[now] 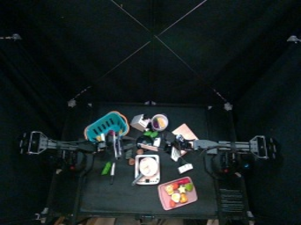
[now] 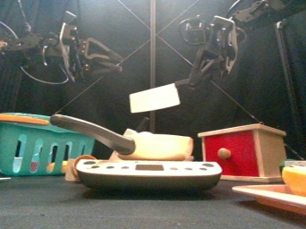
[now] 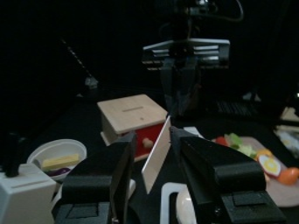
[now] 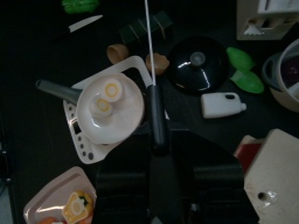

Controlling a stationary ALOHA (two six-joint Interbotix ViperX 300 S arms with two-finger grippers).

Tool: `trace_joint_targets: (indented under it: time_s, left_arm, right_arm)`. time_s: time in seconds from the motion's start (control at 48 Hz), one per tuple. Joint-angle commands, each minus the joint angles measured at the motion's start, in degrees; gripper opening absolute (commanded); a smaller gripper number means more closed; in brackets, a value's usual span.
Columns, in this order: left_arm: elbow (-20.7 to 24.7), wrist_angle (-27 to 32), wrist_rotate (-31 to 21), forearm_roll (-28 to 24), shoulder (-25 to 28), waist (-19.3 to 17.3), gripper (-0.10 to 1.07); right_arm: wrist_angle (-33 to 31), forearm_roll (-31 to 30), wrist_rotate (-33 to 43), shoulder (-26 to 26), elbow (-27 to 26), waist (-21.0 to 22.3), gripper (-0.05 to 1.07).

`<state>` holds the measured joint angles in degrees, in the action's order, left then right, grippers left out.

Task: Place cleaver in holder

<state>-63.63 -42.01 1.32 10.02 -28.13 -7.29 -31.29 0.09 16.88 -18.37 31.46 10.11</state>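
1. Middle of the front view: cleaver [image 2: 156, 97] hangs in the air above the bench [image 2: 48, 210]. The pale blade is tilted and sits over the things below, touching none of them.
2. Right gripper [image 2: 188, 83] comes down from the upper right of the front view and holds the cleaver at its handle end. In the right wrist view the dark handle [image 4: 155, 122] runs straight up the centre between the jaws, which are narrow and clamped on it. The blade shows edge-on as a thin line above it.
3. Left gripper [image 3: 152, 168] has its jaws wide and nothing in them. In the left wrist view the blade [image 3: 159, 144] shows in the gap between the jaws. The front view puts the left arm [image 2: 54, 45] at upper left, well apart from the cleaver.
4. Below the cleaver in the front view: grey scale [image 2: 149, 176] at the front edge, with a pan [image 2: 96, 132] on it whose handle points to the upper left.
5. Right of the scale: wooden box [image 2: 239, 150] with a red front and a knob. The same box sits at centre left in the left wrist view [image 3: 135, 118].
6. Left edge of the front view: teal basket [image 2: 30, 143]. Lower right corner: plate [image 2: 281, 192] with food on it.
7. The right wrist view also shows a black round lid [image 4: 197, 66] to the right of the cleaver. I can't tell from these frames which item is the holder.
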Motion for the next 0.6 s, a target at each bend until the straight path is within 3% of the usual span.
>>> trace_joint_targets:
  time_s: [0.0,0.229,0.438,0.583]
  left_arm:
    - [-0.79,2.99,0.00,0.35,-3.08,0.18,0.77]
    - [-3.87,6.77,0.00,0.53,-7.91,0.00,0.77]
    - [-5.10,6.94,0.00,0.53,-9.05,-0.09,0.77]
    - [-5.10,7.12,-0.09,0.97,-8.70,-0.18,0.77]
  right_arm:
    - [-2.99,0.35,0.79,0.79,-5.80,2.55,0.48]
    - [-12.30,-1.49,2.46,4.66,-14.50,7.12,0.48]
    - [-17.31,-3.34,2.37,6.77,-22.24,8.17,0.48]
    - [-24.43,-6.68,1.93,10.46,-27.07,8.53,0.48]
